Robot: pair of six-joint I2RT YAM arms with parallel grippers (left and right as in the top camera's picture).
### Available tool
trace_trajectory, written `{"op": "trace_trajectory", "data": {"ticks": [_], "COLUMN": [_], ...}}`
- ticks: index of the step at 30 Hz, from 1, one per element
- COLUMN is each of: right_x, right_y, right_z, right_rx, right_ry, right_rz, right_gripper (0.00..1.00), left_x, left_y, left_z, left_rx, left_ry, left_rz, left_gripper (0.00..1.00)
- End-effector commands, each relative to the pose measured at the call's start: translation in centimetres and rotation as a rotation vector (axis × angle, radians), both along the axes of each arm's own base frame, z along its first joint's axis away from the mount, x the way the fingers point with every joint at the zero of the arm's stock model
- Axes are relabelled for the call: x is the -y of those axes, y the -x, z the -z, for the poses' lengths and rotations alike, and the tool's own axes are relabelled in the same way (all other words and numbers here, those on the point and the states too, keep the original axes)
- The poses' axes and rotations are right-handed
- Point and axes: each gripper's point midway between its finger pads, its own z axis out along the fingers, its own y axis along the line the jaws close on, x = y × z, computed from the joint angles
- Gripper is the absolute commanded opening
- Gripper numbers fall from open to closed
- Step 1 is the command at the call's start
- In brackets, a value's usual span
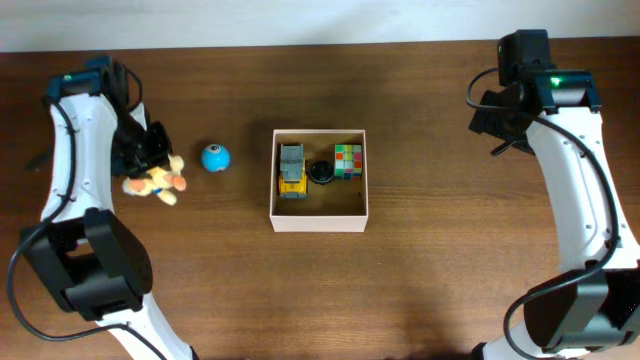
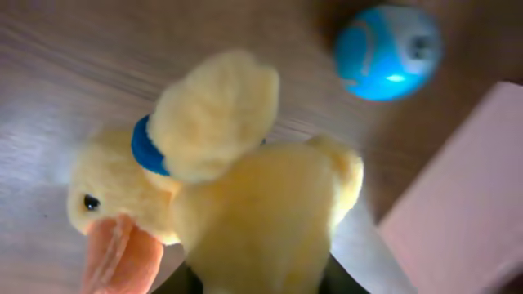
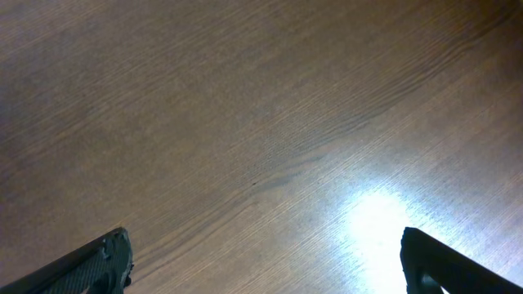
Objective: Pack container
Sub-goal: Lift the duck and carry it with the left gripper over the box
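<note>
Bending the left arm (image 1: 62, 160) down on the left side, squeezing the left gripper (image 1: 150, 158) around a yellow toy duck (image 2: 245, 204). Holding the right gripper (image 3: 265, 261) out, spreading its fingers (image 3: 102, 265) wide apart.

The dark brown wooden table (image 1: 420, 280) shows fine grain and a bright glare patch on its right side. A square white cardboard box (image 1: 320, 219) stands at its middle. A blue ball (image 1: 215, 158) lies left of the box, apart from it. Further left is a yellow plush duck (image 1: 155, 183); it is held above the wood by the left gripper.
</note>
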Motion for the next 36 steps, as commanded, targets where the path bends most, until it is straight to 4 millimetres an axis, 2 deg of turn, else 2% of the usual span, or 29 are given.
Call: {"op": "trace_trajectory", "data": {"ticks": [1, 4, 9, 12, 22, 31, 33, 36], "right_x": [0.3, 0.3, 0.3, 0.3, 0.3, 0.3, 0.3, 0.3], "right_y": [0.0, 0.0, 0.0, 0.0, 0.0, 0.0, 0.0, 0.0], "right_z": [0.1, 0.1, 0.1, 0.1, 0.1, 0.1, 0.1, 0.1], "right_rx": [0.002, 0.002, 0.002, 0.001, 0.001, 0.002, 0.002, 0.001], "right_ry": [0.000, 0.000, 0.000, 0.001, 0.001, 0.000, 0.000, 0.001], "right_rz": [0.020, 0.020, 0.020, 0.020, 0.020, 0.020, 0.020, 0.020], "right_gripper": [0.99, 0.99, 0.99, 0.99, 0.99, 0.99, 0.99, 0.99], "left_x": [3.1, 6.1, 10.4, 14.0, 24.2, 30.7, 31.6, 31.9], "left_y": [-1.2, -1.8, -2.3, -2.3, -0.8, 2.1, 2.7, 3.0], "left_z": [-2.0, -2.9, -3.4, -3.7, -4.3, -4.4, -4.1, -3.5], "left_rx": [0.061, 0.107, 0.137, 0.160, 0.215, 0.223, 0.223, 0.217], "left_ry": [0.119, 0.192, 0.239, 0.285, 0.344, 0.354, 0.309, 0.211], "left_rz": [0.074, 0.158, 0.272, 0.359, 0.625, 0.798, 0.832, 0.822], "left_gripper": [0.26, 0.26, 0.27, 0.27, 0.27, 0.27, 0.27, 0.27]}}
